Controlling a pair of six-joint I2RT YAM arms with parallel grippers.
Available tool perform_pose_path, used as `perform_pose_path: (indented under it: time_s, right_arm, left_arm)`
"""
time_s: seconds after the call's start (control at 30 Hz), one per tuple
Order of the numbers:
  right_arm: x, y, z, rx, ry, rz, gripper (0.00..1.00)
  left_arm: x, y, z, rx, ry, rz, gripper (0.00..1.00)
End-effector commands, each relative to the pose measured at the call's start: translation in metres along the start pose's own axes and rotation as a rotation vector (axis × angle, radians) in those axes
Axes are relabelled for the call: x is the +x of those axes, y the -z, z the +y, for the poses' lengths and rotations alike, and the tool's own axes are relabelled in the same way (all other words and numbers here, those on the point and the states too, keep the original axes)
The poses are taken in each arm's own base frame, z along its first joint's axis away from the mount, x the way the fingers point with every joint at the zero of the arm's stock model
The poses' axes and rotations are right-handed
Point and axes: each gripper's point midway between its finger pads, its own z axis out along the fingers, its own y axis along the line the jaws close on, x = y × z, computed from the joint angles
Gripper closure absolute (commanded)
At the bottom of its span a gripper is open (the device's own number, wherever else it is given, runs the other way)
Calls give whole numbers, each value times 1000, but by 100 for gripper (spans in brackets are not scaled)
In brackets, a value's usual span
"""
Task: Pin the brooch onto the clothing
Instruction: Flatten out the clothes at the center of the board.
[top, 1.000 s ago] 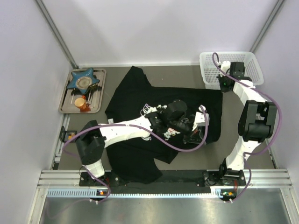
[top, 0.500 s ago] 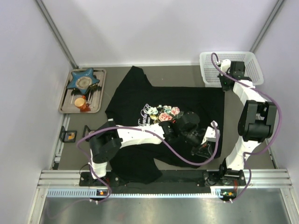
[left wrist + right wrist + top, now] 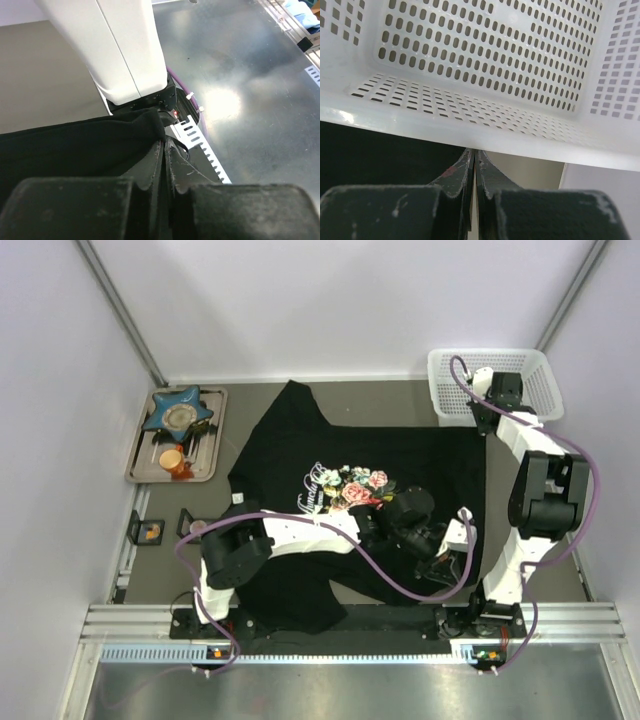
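- The left tool (image 3: 164, 146), jaws closed on a fold of the black shirt (image 3: 290, 440), sits at the near right corner of the bench (image 3: 400, 405), close to the right arm's base (image 3: 120, 50).
- A second ago it was over the shirt's middle. It has since swung right and nearer, taking the hem with it.
- That uncovers the rose print (image 3: 352, 487) and seems to pull the chest flatter, ready for pinning.
- A tiny pale pinkish round piece, probably the brooch (image 3: 198, 527), lies off the shirt's left edge, not yet picked up. It is too small to be sure.
- The left arm hides the hem beneath it.
- Farthest off, the right tool (image 3: 474, 156) is closed at the white basket's (image 3: 490, 354) rim. Whether it pinches the shirt's corner I cannot tell.
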Motion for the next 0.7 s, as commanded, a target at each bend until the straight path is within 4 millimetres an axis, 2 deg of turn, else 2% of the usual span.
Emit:
perform_pose_path:
  time_s: [0.0, 0.03, 0.07, 0.13, 0.17, 0.23, 0.27, 0.3, 0.43, 0.47, 0.53, 0.57, 0.6, 0.63, 0.67]
  right_arm:
    - [-12, -1, -24, 84, 7, -42, 100]
    - [-13, 0, -24, 84, 7, -44, 98]
    - [-10, 2, -24, 83, 7, -37, 96]
    - [-14, 9, -23, 79, 6, -52, 81]
    - [-13, 11, -22, 76, 3, -52, 75]
    - [-16, 20, -21, 71, -6, -67, 61]
    - [-15, 22, -21, 68, -11, -66, 58]
    - [-14, 25, -19, 58, -19, -60, 53]
    - [-21, 48, -15, 18, -34, -64, 46]
    - [-26, 59, -17, 18, -35, -78, 44]
    - [-22, 72, -7, -42, -19, -55, 33]
    - [-20, 78, -1, -73, -8, -44, 29]
    - [-20, 86, 6, -122, 12, -54, 23]
    - [-6, 92, 18, -176, 18, -4, 20]
    - [-4, 96, 27, -227, 23, 0, 17]
  left_arm:
    - [-18, -6, 0, 10, -49, -54, 82]
    - [-18, -6, 1, 1, -46, -52, 66]
    - [-20, -5, 2, -5, -45, -54, 59]
    - [-27, 0, 2, -18, -44, -57, 51]
    - [-26, 3, 3, -25, -28, -46, 43]
    - [-33, 10, 2, -34, -17, -51, 37]
    - [-33, 16, 4, -42, 1, -44, 36]
    - [-40, 22, 2, -48, -2, -54, 35]
    - [-51, 51, 7, -104, 90, -78, 34]
    - [-60, 66, 11, -137, 94, -98, 34]
    - [-55, 86, 21, -204, 132, -86, 33]
    - [-62, 110, 34, -266, 151, -110, 33]
    - [-56, 124, 43, -306, 188, -109, 33]
    - [-55, 142, 56, -371, 215, -114, 32]
    - [-53, 178, 82, -473, 249, -134, 31]
